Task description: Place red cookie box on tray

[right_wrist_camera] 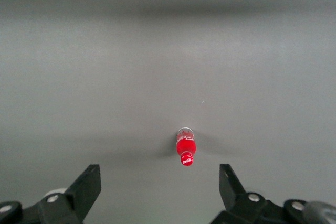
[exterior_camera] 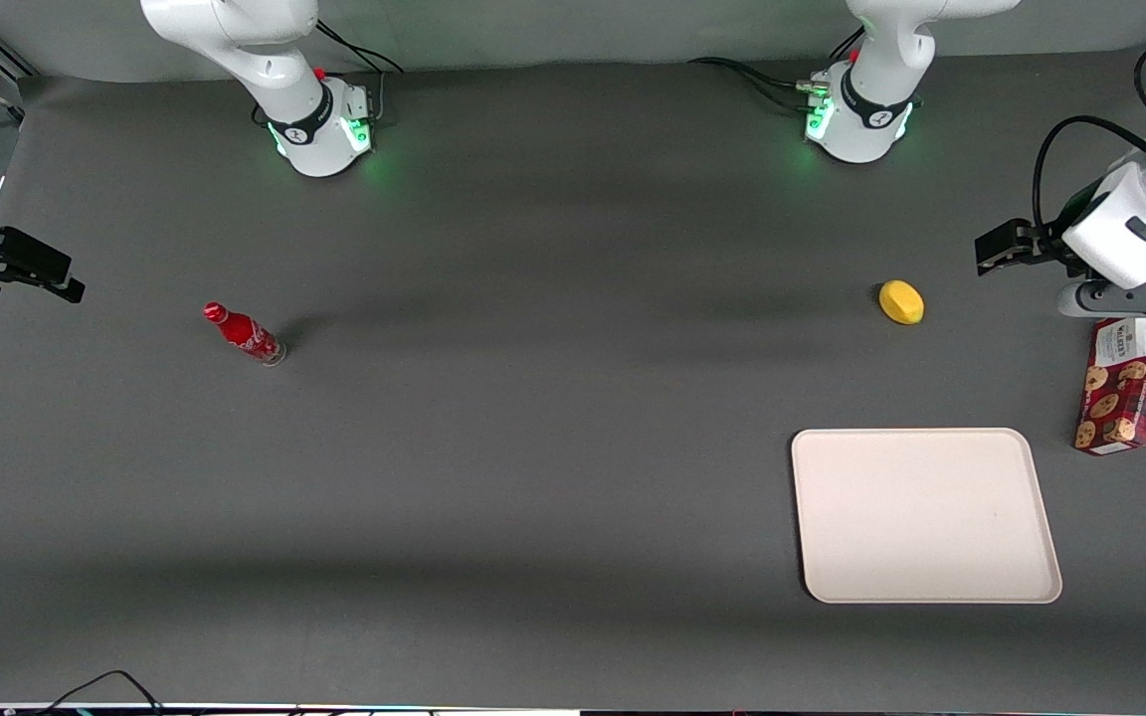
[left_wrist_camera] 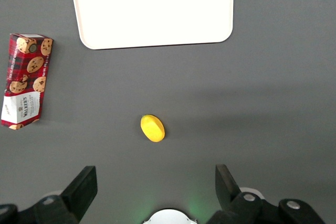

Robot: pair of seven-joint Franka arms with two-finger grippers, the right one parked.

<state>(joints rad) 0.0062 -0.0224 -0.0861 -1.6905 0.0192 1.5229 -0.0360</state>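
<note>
The red cookie box (exterior_camera: pixel 1117 388) lies flat on the grey table toward the working arm's end, beside the tray and apart from it. It also shows in the left wrist view (left_wrist_camera: pixel 23 80), white label end nearest the gripper. The cream-white tray (exterior_camera: pixel 926 514) lies nearer the front camera than the lemon, with nothing on it; it also shows in the left wrist view (left_wrist_camera: pixel 152 9). My left gripper (exterior_camera: pixel 1003 249) hangs high above the table, farther from the front camera than the box. It is open and empty (left_wrist_camera: pixel 156 187).
A yellow lemon (exterior_camera: pixel 901 302) lies between the working arm's base (exterior_camera: pixel 861 119) and the tray, and shows in the left wrist view (left_wrist_camera: pixel 152 128). A small red bottle (exterior_camera: pixel 243 333) stands toward the parked arm's end.
</note>
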